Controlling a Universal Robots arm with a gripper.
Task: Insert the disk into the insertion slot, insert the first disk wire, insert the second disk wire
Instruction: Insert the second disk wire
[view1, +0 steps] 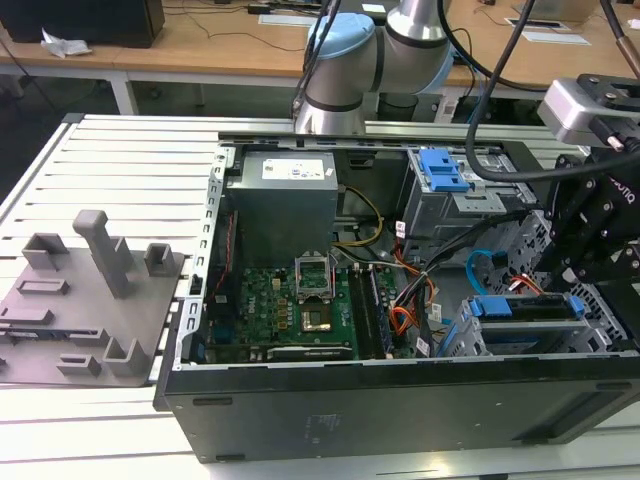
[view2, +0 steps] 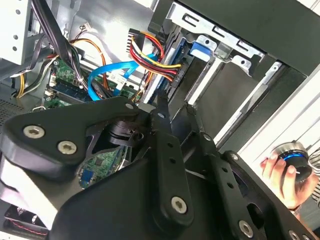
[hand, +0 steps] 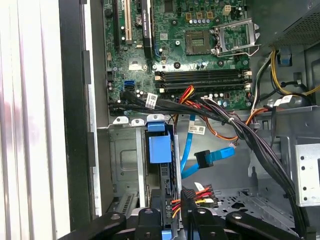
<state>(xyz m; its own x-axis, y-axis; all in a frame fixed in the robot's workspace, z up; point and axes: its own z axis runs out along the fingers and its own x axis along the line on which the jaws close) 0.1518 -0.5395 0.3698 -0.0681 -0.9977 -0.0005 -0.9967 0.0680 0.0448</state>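
The disk (hand: 160, 150) sits edge-on in the cage (hand: 125, 165) at the case's (view1: 400, 400) corner. Its long axis points toward the end effector (view2: 176, 102) just above, beside the red-yellow wire plug (hand: 192, 196). Grip: cannot tell.

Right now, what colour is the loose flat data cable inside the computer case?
The cable is bright blue, clearest in the first wrist view.
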